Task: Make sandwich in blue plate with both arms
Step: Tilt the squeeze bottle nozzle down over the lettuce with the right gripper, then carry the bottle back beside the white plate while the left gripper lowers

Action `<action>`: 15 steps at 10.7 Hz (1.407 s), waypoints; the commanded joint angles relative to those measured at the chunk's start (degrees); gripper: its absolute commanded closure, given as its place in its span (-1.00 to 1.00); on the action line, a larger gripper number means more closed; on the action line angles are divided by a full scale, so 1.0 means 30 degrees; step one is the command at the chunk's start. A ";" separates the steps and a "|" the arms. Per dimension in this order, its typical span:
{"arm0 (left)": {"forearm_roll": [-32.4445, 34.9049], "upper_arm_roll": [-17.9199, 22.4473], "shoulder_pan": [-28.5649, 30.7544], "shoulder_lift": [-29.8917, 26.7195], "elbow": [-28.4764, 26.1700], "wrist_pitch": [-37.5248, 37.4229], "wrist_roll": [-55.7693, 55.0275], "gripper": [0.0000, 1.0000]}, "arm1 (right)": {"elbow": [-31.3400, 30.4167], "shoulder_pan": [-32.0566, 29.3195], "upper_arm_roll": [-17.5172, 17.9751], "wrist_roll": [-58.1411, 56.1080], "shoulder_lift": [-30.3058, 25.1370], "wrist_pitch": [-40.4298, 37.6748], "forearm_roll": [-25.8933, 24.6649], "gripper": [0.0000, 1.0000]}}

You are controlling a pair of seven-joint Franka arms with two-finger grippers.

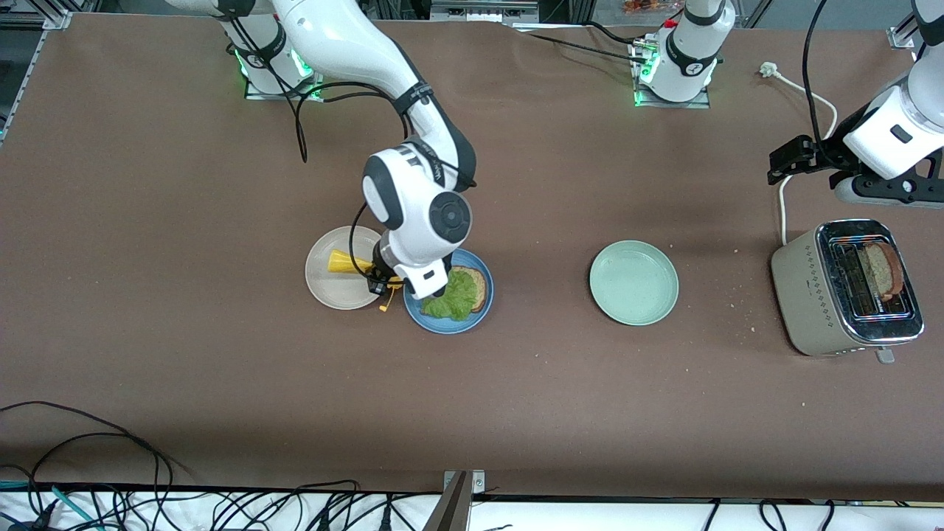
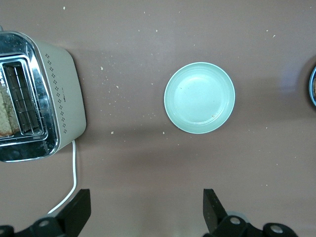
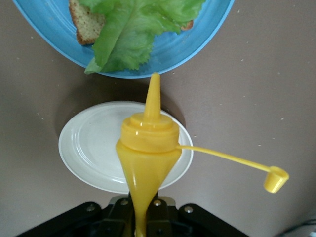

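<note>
The blue plate (image 1: pixel 442 326) holds one brown bread slice (image 1: pixel 478 284) with a green lettuce leaf (image 1: pixel 451 296) on top. My right gripper (image 1: pixel 383 280) is shut on a yellow squeeze bottle (image 1: pixel 346 263) over the beige plate (image 1: pixel 332 287), beside the blue plate. In the right wrist view the bottle (image 3: pixel 148 143) is pinched between the fingers, its nozzle points at the blue plate (image 3: pixel 49 24) and lettuce (image 3: pixel 133 29), and its cap (image 3: pixel 275 178) hangs open on a strap. My left gripper (image 1: pixel 793 158) is open and empty, up over the table by the toaster (image 1: pixel 811 287). A second bread slice (image 1: pixel 883 270) stands in a toaster slot.
An empty pale green plate (image 1: pixel 633 282) lies between the blue plate and the toaster; it also shows in the left wrist view (image 2: pixel 199 98). The toaster's white cord (image 1: pixel 783 206) runs toward the far edge of the table. Crumbs are scattered around the toaster.
</note>
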 commanded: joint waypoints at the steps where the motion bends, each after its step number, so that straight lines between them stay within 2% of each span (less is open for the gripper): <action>1: 0.0276 -0.0092 -0.0079 0.0072 0.0544 -0.0325 -0.0200 -1.00 | 0.0195 0.0558 -0.0147 -0.0870 0.0035 -0.0293 -0.1080 0.86; 3: 0.0218 -0.0034 0.0211 0.0188 0.0515 -0.0296 -0.0084 -1.00 | 0.0253 0.0471 -0.0263 -0.1194 -0.0257 -0.1165 -0.0294 0.86; 5: 0.0246 0.0054 0.0214 0.0364 0.0515 -0.0296 0.0062 -1.00 | 0.0253 -0.0693 -0.0440 -0.2769 -0.1132 -0.1697 0.2481 0.86; 8: 0.0685 0.0171 0.0418 0.1852 0.1299 -0.0119 -0.0053 -1.00 | 0.0253 -0.4263 -0.0439 -0.6221 -0.2190 -0.4679 0.7753 0.86; 10: 0.1940 0.0318 0.0944 0.2411 0.1539 -0.0120 0.0091 -1.00 | 0.0253 -0.7191 -0.0353 -1.0576 -0.2425 -0.5823 1.1177 0.86; 12: 0.2209 0.0377 0.2784 0.3958 0.2386 -0.0090 0.1781 -1.00 | 0.0195 -0.9771 -0.0294 -1.4594 -0.2397 -0.7814 1.3384 0.86; 13: 0.2239 0.0464 0.3140 0.4896 0.2824 -0.0090 0.2720 -1.00 | -0.0182 -1.1089 -0.0148 -1.6557 -0.2194 -0.8315 1.5018 0.86; 14: 0.2152 0.0494 0.4072 0.5631 0.3322 -0.0003 0.3309 -1.00 | -0.0998 -1.1885 -0.0147 -1.7707 -0.2192 -0.9045 1.6513 0.86; 15: 0.2180 0.0494 0.4574 0.6305 0.3704 0.0345 0.3721 -1.00 | -0.1500 -1.2473 -0.0147 -1.8937 -0.2134 -0.9632 1.7224 0.86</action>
